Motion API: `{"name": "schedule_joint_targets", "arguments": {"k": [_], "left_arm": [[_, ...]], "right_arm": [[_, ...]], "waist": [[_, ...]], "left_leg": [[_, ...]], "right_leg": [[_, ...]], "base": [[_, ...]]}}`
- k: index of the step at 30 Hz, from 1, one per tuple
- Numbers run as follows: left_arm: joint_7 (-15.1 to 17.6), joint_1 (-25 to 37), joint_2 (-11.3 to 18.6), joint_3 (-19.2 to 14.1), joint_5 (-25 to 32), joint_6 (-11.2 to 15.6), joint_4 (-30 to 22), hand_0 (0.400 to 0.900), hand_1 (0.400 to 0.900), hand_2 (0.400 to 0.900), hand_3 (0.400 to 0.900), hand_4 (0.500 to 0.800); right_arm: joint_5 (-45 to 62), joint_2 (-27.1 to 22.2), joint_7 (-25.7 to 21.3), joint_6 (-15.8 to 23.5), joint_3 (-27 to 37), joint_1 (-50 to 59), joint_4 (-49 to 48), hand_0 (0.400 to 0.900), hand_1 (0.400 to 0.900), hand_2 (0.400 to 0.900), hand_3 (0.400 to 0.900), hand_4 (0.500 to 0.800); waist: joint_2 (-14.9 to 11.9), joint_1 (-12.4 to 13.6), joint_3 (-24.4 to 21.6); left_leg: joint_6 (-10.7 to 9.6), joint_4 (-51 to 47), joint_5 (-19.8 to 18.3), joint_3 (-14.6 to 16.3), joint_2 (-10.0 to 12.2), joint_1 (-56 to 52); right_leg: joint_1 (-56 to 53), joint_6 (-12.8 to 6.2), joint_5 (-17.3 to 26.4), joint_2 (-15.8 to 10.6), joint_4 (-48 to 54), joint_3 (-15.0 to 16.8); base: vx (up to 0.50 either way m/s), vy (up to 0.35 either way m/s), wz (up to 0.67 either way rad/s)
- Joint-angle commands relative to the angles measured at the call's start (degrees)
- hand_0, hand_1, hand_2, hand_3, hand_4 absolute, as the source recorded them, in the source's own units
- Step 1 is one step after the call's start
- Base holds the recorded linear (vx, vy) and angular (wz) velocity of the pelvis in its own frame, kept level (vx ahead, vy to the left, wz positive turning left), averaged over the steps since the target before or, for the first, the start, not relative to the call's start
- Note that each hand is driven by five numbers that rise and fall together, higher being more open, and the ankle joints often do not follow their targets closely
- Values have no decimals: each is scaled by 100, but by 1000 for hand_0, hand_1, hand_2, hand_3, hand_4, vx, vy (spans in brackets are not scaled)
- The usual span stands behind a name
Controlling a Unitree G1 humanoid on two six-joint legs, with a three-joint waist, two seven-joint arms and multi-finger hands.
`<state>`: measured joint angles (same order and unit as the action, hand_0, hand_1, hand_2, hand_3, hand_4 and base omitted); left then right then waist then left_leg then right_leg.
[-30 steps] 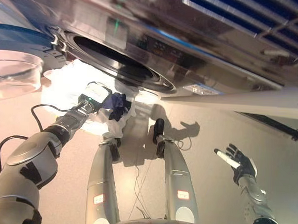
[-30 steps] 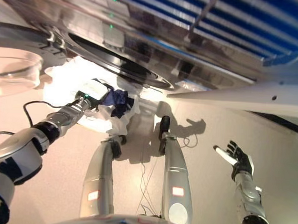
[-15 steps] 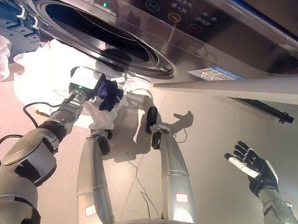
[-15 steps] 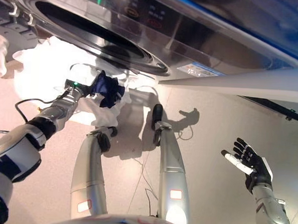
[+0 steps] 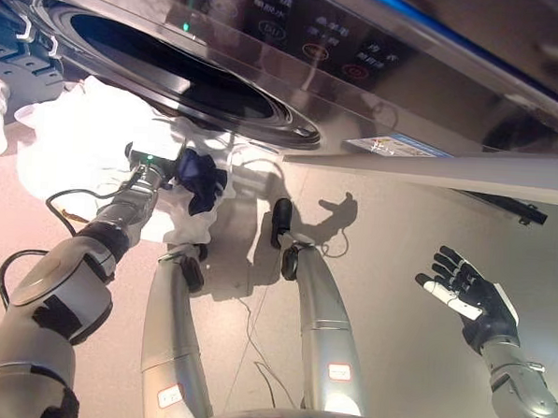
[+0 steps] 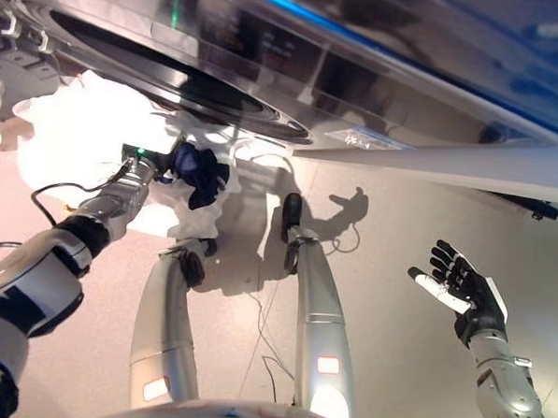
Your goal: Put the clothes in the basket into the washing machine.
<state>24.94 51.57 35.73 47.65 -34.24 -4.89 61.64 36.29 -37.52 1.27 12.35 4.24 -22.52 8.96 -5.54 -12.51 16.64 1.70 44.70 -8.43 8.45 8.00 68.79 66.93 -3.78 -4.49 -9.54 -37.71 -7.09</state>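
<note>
Left hand clutches a dark blue crumpled cloth below the silver front-loading washing machine.
Right hand hangs spread open and empty, far right; a white basket sits under the cloth.

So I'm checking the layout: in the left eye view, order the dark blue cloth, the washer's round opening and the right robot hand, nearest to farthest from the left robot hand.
1. Dark blue cloth, at the left robot hand.
2. Washer's round opening, above.
3. Right robot hand, far right.

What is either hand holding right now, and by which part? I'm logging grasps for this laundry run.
The left hand grips a dark blue garment by a bunched upper part, over the white basket. The right hand is open and holds nothing.
</note>
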Motion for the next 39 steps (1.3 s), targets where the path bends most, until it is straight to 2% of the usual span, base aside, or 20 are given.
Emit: {"name": "schedule_joint_targets", "arguments": {"k": [1,3,4,5,7,9,10,11,12,14,15,16,17,19,21,22,25,32,36,39], "left_arm": [[290,-451,-339,-634,956,37,295,400,400,400,400,500],[402,-595,-399,-964,1485,149,246,400,400,400,400,500],[504,-798,-534,-1436,2170,306,273,400,400,400,400,500],[506,-804,-530,-1440,2173,308,270,400,400,400,400,500],[644,-1065,-617,-1880,2840,530,112,400,400,400,400,500],[748,-1403,-853,-2382,3524,768,36,400,400,400,400,500],[799,-1617,-1113,-2858,4262,968,41,400,400,400,400,500],[805,-1711,-1213,-3035,4540,1070,-6,400,400,400,400,500],[805,-1716,-1213,-3037,4542,1070,-9,400,400,400,400,500],[781,-1933,-1507,-3495,5394,1336,-111,400,400,400,400,500],[722,-1971,-1572,-3593,5645,1403,-94,400,400,400,400,500],[697,-1981,-1662,-3803,6159,1609,-188,400,400,400,400,500],[515,-2056,-1926,-4011,6808,1900,-382,400,400,400,400,500],[507,-1864,-2203,-4112,7569,2334,-495,400,400,400,400,500],[389,-1654,-2291,-4252,7946,2431,-379,400,400,400,400,500],[353,-1519,-2314,-4322,8161,2484,-349,400,400,400,400,500],[381,-1104,-2350,-4426,8375,2593,-204,400,400,400,400,500],[635,-212,-2111,-4725,8716,2939,-5,400,400,400,400,500],[455,112,-2068,-5038,9420,3156,47,400,400,400,400,500],[393,272,-1925,-5084,9501,3193,128,400,400,400,400,500]], "right_arm": [[-71,-498,-284,197,379,-748,-96,900,900,900,900,800],[-122,-413,-285,168,402,-897,-192,900,900,900,900,800],[-220,-285,-278,127,292,-953,-176,900,900,900,900,800],[-221,-290,-279,128,286,-949,-174,900,900,900,900,800],[-321,-196,-319,85,242,-1045,-177,900,900,900,900,800],[-401,-79,-336,58,159,-1097,-206,900,900,900,900,800],[-408,36,-344,32,57,-1117,-195,900,900,900,900,800],[-395,98,-354,4,25,-1141,-202,900,900,900,900,800],[-395,96,-355,4,23,-1141,-203,900,900,900,900,800],[-399,225,-339,-43,-81,-1233,-221,900,900,900,900,800],[-404,234,-332,-71,-128,-1248,-191,900,900,900,900,800],[-395,269,-311,-83,-172,-1254,-157,900,900,900,900,800],[-621,545,-562,-107,-508,-863,877,900,900,900,900,800],[-846,785,-930,-32,-831,-213,1849,900,900,900,900,800],[-734,983,-1088,-21,-879,293,2508,900,900,900,900,800],[-670,1067,-1148,-5,-896,492,2753,900,900,900,900,800],[-461,1234,-1235,38,-1004,908,3260,900,900,900,900,800],[-296,1371,-1417,161,-1039,1193,3632,900,900,900,900,800],[-318,1409,-1481,149,-984,1160,3890,900,900,900,900,800],[-339,1424,-1457,165,-996,1159,4048,900,900,900,900,800]], "waist": [[235,28,-449],[220,46,-482],[198,82,-496],[191,77,-475],[161,126,-438],[116,177,-380],[56,197,-356],[30,200,-320],[26,200,-302],[-27,218,-282],[-52,218,-271],[-76,220,-259],[-55,260,-254],[-50,281,-195],[-44,261,-201],[-58,256,-172],[-75,188,-198],[-155,-21,-258],[-211,-143,-401],[-250,-204,-518]], "left_leg": [[-517,-1219,826,-640,-20,-253],[-546,-1509,935,-642,-14,-488],[-615,-1888,1086,-638,3,-802],[-616,-1917,1099,-634,1,-844],[-659,-2296,1241,-616,13,-1224],[-702,-2713,1398,-585,-45,-1713],[-754,-3049,1546,-547,-113,-2112],[-769,-3188,1600,-528,-140,-2318],[-770,-3206,1607,-525,-140,-2350],[-808,-3466,1724,-510,-162,-2705],[-818,-3567,1756,-489,-159,-2839],[-840,-3715,1811,-465,-155,-3015],[-848,-3879,1865,-437,-166,-3255],[-855,-4048,1922,-424,-168,-3470],[-864,-4228,1962,-375,-139,-3694],[-817,-4256,2122,-304,-125,-3706],[-813,-4351,2122,-235,-90,-3844],[-822,-4420,2096,-87,8,-3872],[-837,-4421,2072,-62,68,-3855],[-856,-4483,2081,-29,113,-3869]], "right_leg": [[-626,-25,-14,195,145,-457],[-858,-30,64,218,390,-511],[-1151,-52,175,265,724,-538],[-1187,-52,185,266,745,-538],[-1550,-87,327,300,1129,-557],[-1970,-127,474,379,1547,-587],[-2340,-145,576,457,1885,-591],[-2554,-157,636,486,2068,-606],[-2583,-158,642,488,2083,-605],[-2990,-181,760,551,2450,-597],[-3128,-189,799,557,2576,-596],[-3314,-202,852,583,2732,-583],[-3580,-209,893,620,2963,-574],[-3763,-214,939,645,3101,-545],[-3913,-225,971,675,3210,-492],[-3912,-181,1122,671,3250,-511],[-3966,-190,1146,719,3307,-412],[-3820,-210,1175,793,3291,-243],[-3753,-216,1149,852,3278,-167],[-3724,-224,1152,891,3298,-147]], "base": [[13,-37,5],[24,-74,10],[19,-74,11],[23,-76,12],[37,-59,8],[73,-101,9],[85,-111,10],[69,-81,7],[43,-48,4],[67,-63,6],[77,-56,0],[89,-48,-3],[87,-38,-3],[62,-17,-6],[7,13,-17],[-62,21,-15],[4,17,-28],[17,0,-22],[61,-16,-16],[59,-22,-13]]}}
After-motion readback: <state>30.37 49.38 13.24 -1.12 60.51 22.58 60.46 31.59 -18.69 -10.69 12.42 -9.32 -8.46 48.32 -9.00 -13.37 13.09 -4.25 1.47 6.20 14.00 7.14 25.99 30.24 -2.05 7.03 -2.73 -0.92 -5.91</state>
